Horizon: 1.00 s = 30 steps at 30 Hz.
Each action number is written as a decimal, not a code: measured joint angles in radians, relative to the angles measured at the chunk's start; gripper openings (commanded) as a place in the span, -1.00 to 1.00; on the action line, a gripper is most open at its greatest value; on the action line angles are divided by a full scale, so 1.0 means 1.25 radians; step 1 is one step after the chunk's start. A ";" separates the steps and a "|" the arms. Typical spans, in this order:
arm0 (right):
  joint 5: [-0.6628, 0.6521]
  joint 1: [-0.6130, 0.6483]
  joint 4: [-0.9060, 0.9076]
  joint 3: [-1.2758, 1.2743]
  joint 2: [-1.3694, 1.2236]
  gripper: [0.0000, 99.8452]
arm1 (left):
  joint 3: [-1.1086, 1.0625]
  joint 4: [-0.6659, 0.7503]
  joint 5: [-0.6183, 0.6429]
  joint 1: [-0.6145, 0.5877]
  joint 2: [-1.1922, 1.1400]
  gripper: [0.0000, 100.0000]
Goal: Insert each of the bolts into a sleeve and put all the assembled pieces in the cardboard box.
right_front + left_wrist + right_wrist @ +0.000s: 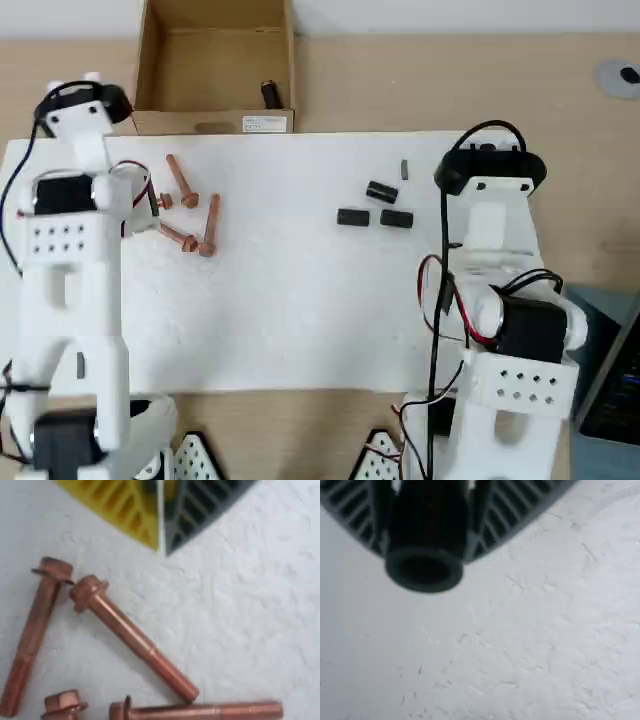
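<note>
The right gripper [425,555] is closed on a black sleeve [425,520]. In the right wrist view this sleeve sits between the two dark fingers [520,505], with its open end turned to the camera, above the white foam sheet [545,655].

The left gripper [161,547] holds nothing. Its yellow finger [125,510] and its grey finger [200,505] lie against each other at the tips, just above the sheet. Four copper pieces lie near it on the sheet. A long bolt [132,637] lies diagonally in the middle of the frame. A second bolt [32,640] is at the left edge, its head just beside the head of the long one. A third bolt [200,711] lies along the lower edge, and the head of a fourth bolt [62,704] is at the lower left.

In the high view these lie as a loose group in the left part of the sheet, beside the left arm [65,260]. Right of the centre, near the right arm [500,300], lie three loose pieces close together: an upper sleeve [381,191], a left sleeve [352,216] and a right sleeve [397,218].

The cardboard box [145,70] stands at the upper left of the frame on the wooden surface [400,80], its near side at the far edge of the sheet. One dark piece [268,93] lies inside it by the near wall. I cannot tell whether it has a bolt in it.
</note>
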State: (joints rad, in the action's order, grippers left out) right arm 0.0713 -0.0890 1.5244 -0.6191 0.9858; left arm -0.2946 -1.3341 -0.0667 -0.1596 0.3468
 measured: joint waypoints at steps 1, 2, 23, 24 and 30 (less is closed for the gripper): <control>0.000 0.000 0.000 0.000 0.000 -0.98 | 0.012 0.000 -0.025 0.000 -0.023 -0.99; 0.000 0.000 0.000 0.000 0.000 -0.98 | 0.026 0.000 -0.053 0.000 -0.044 -0.99; 0.000 0.000 -0.022 -0.093 0.001 -0.98 | 0.166 0.000 -0.808 -0.022 -0.292 -0.99; 0.000 0.000 -0.022 -0.098 0.001 -0.98 | 0.172 0.000 -0.825 -0.026 -0.298 -0.99; 0.000 0.000 -0.025 -0.099 0.001 -0.98 | 0.207 0.000 -0.905 -0.049 -0.369 -0.98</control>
State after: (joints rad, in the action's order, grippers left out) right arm 0.0713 -0.0890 1.4937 -0.7434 0.9874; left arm -0.0353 -1.3341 -1.1976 -0.2209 -0.1151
